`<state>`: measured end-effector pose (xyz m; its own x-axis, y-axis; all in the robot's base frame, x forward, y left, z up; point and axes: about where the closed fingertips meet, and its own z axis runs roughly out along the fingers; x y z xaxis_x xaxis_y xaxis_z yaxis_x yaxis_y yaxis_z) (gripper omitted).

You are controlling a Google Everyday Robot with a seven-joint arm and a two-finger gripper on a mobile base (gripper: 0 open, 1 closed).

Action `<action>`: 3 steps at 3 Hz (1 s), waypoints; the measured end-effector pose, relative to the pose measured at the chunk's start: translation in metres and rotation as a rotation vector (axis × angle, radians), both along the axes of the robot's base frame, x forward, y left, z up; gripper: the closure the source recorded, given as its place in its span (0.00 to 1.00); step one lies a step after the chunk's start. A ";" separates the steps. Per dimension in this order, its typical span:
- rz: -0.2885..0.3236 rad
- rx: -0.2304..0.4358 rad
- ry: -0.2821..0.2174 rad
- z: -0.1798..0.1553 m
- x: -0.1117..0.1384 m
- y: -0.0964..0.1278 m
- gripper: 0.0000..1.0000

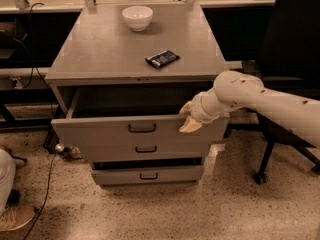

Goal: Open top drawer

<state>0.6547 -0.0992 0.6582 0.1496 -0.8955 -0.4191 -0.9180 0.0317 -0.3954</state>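
The top drawer is found drawn well out from beneath the front edge of the grey tabletop, with its dark interior exposed behind the flat front and its loop handle left free at the centre. The gripper is located at the upper rim of that drawer front, right of the handle and below the tabletop's front right corner; whether it is open or closed cannot be told. The white arm is seen entering from the right. Below, the middle drawer and the bottom drawer are noted shut. On the tabletop, a white bowl is placed near the back edge, and a dark packet lies toward the front right. A black chair is recorded just right of the cabinet.
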 end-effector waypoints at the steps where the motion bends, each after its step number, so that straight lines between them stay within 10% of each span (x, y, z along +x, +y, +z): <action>1: -0.001 0.001 0.002 0.000 -0.001 -0.001 1.00; 3: -0.006 0.013 0.051 -0.010 -0.027 -0.007 1.00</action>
<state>0.6274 -0.1063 0.6479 0.1224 -0.8908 -0.4376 -0.9366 0.0422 -0.3479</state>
